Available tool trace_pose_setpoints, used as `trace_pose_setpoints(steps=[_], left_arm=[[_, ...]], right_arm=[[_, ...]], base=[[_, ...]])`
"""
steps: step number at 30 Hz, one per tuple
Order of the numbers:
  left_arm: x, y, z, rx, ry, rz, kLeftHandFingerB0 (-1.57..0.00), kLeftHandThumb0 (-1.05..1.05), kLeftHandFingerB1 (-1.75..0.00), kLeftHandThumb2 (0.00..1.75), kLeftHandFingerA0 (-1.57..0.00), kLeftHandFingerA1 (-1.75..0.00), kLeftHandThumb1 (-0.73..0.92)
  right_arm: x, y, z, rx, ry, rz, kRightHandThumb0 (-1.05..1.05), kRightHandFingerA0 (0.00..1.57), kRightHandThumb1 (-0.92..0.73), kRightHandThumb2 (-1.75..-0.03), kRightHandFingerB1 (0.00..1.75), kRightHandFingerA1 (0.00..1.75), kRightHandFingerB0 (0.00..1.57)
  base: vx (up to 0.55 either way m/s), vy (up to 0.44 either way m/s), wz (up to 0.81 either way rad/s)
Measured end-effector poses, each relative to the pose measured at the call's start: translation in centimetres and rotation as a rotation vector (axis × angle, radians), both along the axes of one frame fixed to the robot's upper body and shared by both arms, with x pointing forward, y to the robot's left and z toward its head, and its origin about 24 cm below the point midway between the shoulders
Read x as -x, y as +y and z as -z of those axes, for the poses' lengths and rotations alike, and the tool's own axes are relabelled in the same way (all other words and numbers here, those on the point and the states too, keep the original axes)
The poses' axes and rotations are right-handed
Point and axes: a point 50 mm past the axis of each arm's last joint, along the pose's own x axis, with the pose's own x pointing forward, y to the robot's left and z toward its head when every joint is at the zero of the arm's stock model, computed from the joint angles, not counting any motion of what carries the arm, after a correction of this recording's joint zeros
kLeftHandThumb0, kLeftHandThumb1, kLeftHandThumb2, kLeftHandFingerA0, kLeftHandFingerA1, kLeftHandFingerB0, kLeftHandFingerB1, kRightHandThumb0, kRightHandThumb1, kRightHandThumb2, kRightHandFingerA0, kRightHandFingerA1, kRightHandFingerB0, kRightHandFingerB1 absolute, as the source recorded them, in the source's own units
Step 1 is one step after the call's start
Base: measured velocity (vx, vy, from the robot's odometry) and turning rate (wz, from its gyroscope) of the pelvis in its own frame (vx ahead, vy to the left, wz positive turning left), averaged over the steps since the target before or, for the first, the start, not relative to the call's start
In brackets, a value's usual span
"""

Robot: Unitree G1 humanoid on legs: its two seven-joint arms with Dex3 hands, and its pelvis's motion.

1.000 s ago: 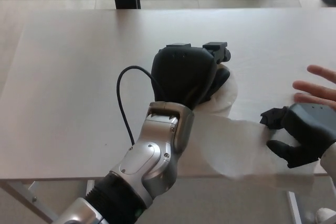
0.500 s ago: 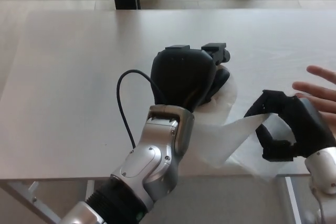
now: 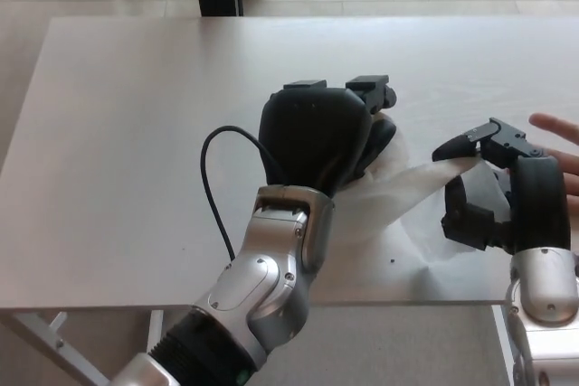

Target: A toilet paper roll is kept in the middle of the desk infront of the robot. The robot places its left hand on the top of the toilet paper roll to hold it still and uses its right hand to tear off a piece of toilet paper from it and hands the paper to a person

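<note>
1. The toilet paper roll (image 3: pixel 391 167) stands near the middle of the bench (image 3: pixel 127 133), a little toward its right edge (only a sliver of its white rim shows past the black fingers).
2. The left hand (image 3: pixel 318 142) lies flat on top of the roll, covering most of it, fingers curled over the far side.
3. A loose strip of paper (image 3: pixel 412 189) runs from the roll toward the bench's right edge, lifted off the surface.
4. The right hand (image 3: pixel 493 192) is clenched on the strip's far end, pinching it between thumb and fingers.
5. A person's hand (image 3: pixel 559 146) shows at the bench's right edge, fingers spread, just beyond the right hand.
6. A black cable (image 3: pixel 210 178) loops beside the left wrist.
</note>
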Motion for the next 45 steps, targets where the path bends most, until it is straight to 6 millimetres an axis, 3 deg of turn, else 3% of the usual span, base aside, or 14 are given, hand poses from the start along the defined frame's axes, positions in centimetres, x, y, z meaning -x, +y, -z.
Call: trace_pose_setpoints(steps=[1,2,4,7,8,10,18,38,39,40,41,42,44,45], left_arm=[[0.0,0.0,0.1,0.001,0.0,-0.001,-0.77,-0.52,-0.54,0.62,-0.85,-0.76,0.77],[0.1,0.0,0.1,0.002,-0.001,-0.002,-0.76,-0.52,-0.54,0.62,-0.84,-0.78,0.78],[0.1,0.0,0.2,0.002,-0.002,-0.003,-0.76,-0.51,-0.54,0.61,-0.84,-0.79,0.75],[0.1,0.0,0.2,0.005,-0.007,-0.005,-0.76,-0.5,-0.54,0.61,-0.85,-0.75,0.75],[0.1,0.0,0.1,0.006,-0.008,-0.005,-0.76,-0.51,-0.54,0.61,-0.85,-0.76,0.75],[0.2,0.0,0.1,0.008,-0.01,-0.005,-0.76,-0.52,-0.54,0.61,-0.86,-0.74,0.75],[0.2,0.0,0.1,0.016,-0.016,-0.011,-0.76,-0.43,-0.56,0.67,-0.87,-0.78,0.74],[0.5,0.3,0.6,0.075,-0.015,-0.062,-0.77,-0.36,-0.56,0.66,-0.92,-0.78,0.6],[0.5,0.3,0.7,0.077,-0.013,-0.065,-0.77,-0.36,-0.55,0.67,-0.92,-0.79,0.61],[0.6,0.4,0.8,0.079,-0.009,-0.068,-0.77,-0.36,-0.56,0.67,-0.92,-0.8,0.6],[0.7,0.5,1.0,0.081,-0.005,-0.071,-0.77,-0.37,-0.55,0.62,-0.9,-0.8,0.61],[0.8,0.5,1.1,0.083,-0.004,-0.072,-0.78,-0.37,-0.54,0.62,-0.9,-0.8,0.61],[0.9,0.5,1.1,0.086,-0.005,-0.075,-0.8,-0.36,-0.56,0.66,-0.93,-0.85,0.58],[0.9,0.6,1.2,0.087,-0.006,-0.076,-0.81,-0.36,-0.56,0.67,-0.94,-0.87,0.57]], right_arm=[[0.0,-0.1,0.0,-0.011,-0.004,0.014,-0.12,0.98,-0.44,-1.22,1.53,1.75,0.85],[0.0,-0.1,0.0,-0.022,-0.008,0.025,-0.14,1.28,-0.43,-1.18,1.31,1.44,1.1],[0.0,-0.2,0.1,-0.041,-0.015,0.046,-0.17,1.28,-0.42,-1.21,1.33,1.44,1.13],[-0.1,-0.3,0.3,-0.068,-0.022,0.075,-0.23,1.28,-0.45,-1.18,1.3,1.43,1.08],[-0.1,-0.3,0.3,-0.074,-0.022,0.082,-0.18,1.02,-0.45,-1.27,1.6,1.75,0.88],[-0.2,-0.4,0.4,-0.092,-0.027,0.099,-0.2,1.01,-0.56,-1.11,1.58,1.75,0.89],[-0.8,-0.6,-0.3,-0.177,-0.065,0.151,-0.1,1.0,-0.49,-1.39,1.68,1.75,0.77],[-3.8,0.3,-4.6,-0.476,-0.242,0.21,-0.18,1.09,-0.29,-1.52,1.65,1.75,0.87],[-4.0,0.6,-5.1,-0.504,-0.256,0.211,-0.1,1.2,-0.59,-1.28,1.27,1.26,1.24],[-4.1,0.6,-5.3,-0.519,-0.268,0.217,-0.1,1.21,-0.6,-1.29,1.27,1.27,1.24],[-4.1,0.6,-5.4,-0.528,-0.271,0.22,-0.2,1.14,-0.29,-1.52,1.63,1.75,0.92],[-4.1,0.6,-5.4,-0.535,-0.273,0.221,-0.19,1.14,-0.25,-1.57,1.64,1.75,0.91],[-4.1,0.7,-5.6,-0.551,-0.279,0.218,-0.11,1.2,-0.54,-1.27,1.27,1.26,1.25],[-4.0,0.8,-5.7,-0.556,-0.281,0.213,-0.23,1.13,-0.18,-1.62,1.65,1.75,0.91]], base=[[0.0,0.0,0.0],[0.0,0.0,0.0],[0.0,0.0,0.0],[0.0,0.0,0.0],[0.0,0.0,0.0],[0.0,0.0,0.0],[0.0,0.0,0.0],[0.0,0.0,0.0],[0.0,0.0,0.0],[0.0,0.0,0.0],[0.0,0.0,0.0],[0.0,0.0,0.0],[0.0,0.0,0.0],[0.0,0.0,0.0]])
